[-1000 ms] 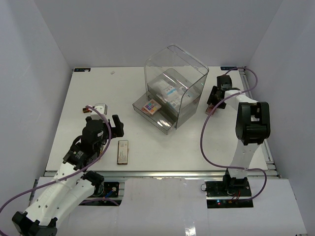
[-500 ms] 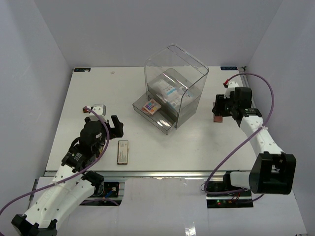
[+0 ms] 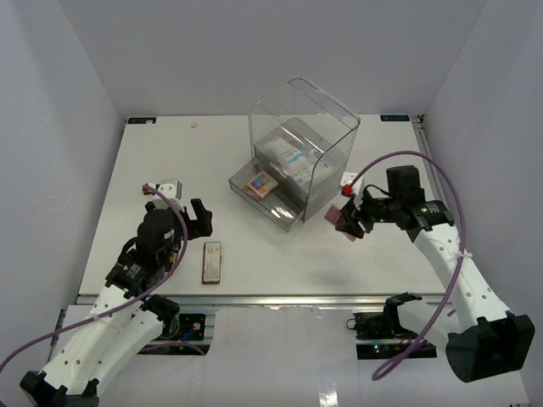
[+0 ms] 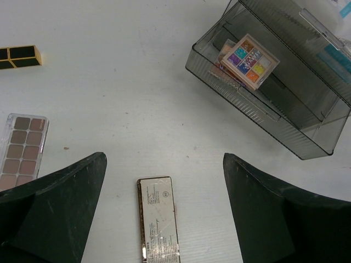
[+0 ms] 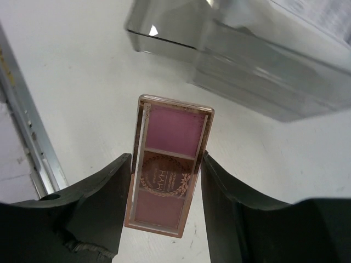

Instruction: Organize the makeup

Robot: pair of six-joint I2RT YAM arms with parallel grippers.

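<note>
My right gripper [image 3: 351,222] grips the pink palette [image 5: 171,129], jaws half-closed, at the clear box's [image 3: 338,127] four o'clock, while my left gripper [image 3: 202,219] gapes empty, the long palette [image 3: 212,261] lying at its six o'clock.

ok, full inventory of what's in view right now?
drawer box: 1, clear, table centre-back, bottom drawer pulled open
sachets: a few, white-and-blue, inside the box above the drawer
square palette: 1, multicolour, in the open drawer
long palette: 1, beige-brown, on table by the left gripper
nude palette: 1, brown shades, on table left of the long palette
lipstick tube: 1, black and gold, lying on table, far left
pink palette: 1, pink, rose-gold frame, held beside the box
table: 1, white
left gripper: open, empty
right gripper: shut on the pink palette
</note>
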